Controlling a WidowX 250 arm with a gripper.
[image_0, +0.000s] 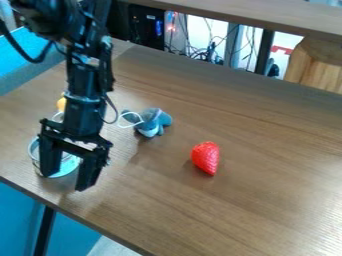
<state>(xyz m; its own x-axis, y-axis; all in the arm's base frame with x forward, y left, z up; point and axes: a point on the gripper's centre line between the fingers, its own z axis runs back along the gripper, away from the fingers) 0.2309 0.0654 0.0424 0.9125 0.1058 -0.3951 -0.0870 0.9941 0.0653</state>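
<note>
Two black fingers (90, 167) of a single gripper (65, 181) stand wide apart over a brown table (267, 200), framing one round metal-rimmed container (60, 175) seen between and behind them; whether they touch it, one cannot tell. One blue-gray stuffed toy (152, 121) with one white loop (129, 119) lies beyond the fingers, to their right. One red strawberry (206, 157) rests farther right, well apart. One yellow object (61, 104), partly hidden, sits beyond them behind the arm (83, 90).

Red strawberry (206, 158), blue-grey plush toy (153, 122), brown wood-grain table (267, 200)
</note>
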